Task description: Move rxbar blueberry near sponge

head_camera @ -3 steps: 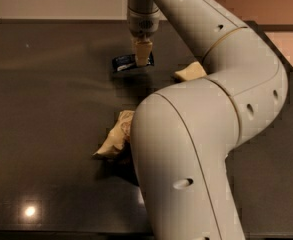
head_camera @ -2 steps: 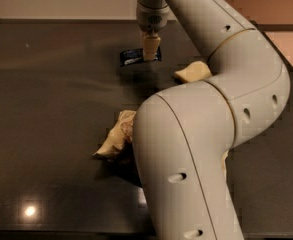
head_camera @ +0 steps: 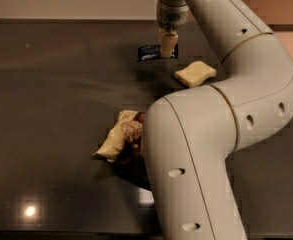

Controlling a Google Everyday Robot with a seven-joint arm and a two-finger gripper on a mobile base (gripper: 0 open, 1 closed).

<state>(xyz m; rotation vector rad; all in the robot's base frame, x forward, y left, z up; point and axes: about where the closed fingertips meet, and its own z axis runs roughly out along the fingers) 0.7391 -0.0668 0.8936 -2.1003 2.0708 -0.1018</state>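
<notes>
rxbar blueberry (head_camera: 148, 52) is at the far side of the dark tabletop (head_camera: 51, 99), long axis roughly left-right, navy wrapper with white lettering facing the camera. gripper (head_camera: 168, 51) comes straight down onto it from the wrist above, cream fingers (head_camera: 168, 41) pinched in on the bar's right portion. It reads as clenched on the bar: most of the wrapper sticks out to the left of the fingers and a short stub shows to the right. Faint dark patch on the surface just under the bar; can't tell whether the bar is touching the table or slightly off it. sponge (head_camera: 195, 73) lies flat, just beside the bar, down and to the right in view, pale yellow with a wavy outline. Small gap between the two, not touching. Snack bag (head_camera: 117, 139) sits well apart, nearer the camera at mid-table, crumpled, right edge hidden behind the arm (head_camera: 196, 159). The arm's big elbow fills the right foreground and bends back up to the wrist.
</notes>
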